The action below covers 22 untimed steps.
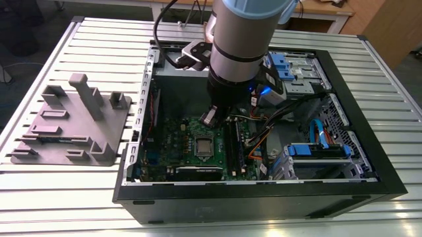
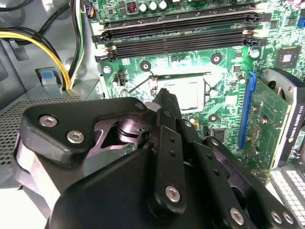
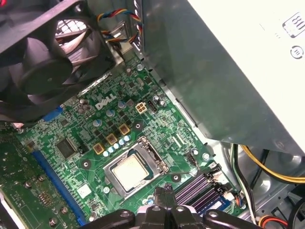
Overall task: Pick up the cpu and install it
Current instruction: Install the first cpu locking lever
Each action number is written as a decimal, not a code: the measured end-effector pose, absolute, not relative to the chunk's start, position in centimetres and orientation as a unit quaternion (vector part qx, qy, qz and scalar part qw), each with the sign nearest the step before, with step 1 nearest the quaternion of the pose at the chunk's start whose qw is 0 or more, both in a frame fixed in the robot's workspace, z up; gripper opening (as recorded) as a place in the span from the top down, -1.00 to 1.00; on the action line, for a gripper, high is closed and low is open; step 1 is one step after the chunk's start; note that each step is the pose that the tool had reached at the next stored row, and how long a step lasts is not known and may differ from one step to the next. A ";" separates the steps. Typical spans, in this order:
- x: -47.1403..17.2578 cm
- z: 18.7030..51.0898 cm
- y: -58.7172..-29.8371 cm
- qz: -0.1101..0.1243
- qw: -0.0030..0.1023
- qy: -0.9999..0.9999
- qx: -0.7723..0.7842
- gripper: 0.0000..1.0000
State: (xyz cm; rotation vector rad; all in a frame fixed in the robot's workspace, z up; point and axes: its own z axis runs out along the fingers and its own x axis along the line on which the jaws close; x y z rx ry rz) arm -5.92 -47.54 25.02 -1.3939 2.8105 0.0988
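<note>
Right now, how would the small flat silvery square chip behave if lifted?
The small flat silvery square chip looks stiff and likely light, being thin. Its smooth metal top may be slippery. Flat, it should not roll.

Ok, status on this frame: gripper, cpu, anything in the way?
Gripper shut, empty, above the motherboard. Cpu lying in its socket, apart from the gripper. Nothing between them.

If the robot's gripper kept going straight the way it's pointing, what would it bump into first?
Probably the green motherboard, right beside the socket where the cpu lies. In the first wrist view the gripper points next to the chip, not at it, though depth is hard to judge.
</note>
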 end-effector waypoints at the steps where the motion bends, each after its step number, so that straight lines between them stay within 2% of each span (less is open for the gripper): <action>1: -5.9 25.0 -47.5 0.031 0.001 0.895 -0.444 0.80; 14: -5.8 25.0 -46.2 0.032 0.002 0.897 -0.441 0.80; 22: -5.8 25.0 -46.2 0.030 0.003 0.921 -0.388 0.80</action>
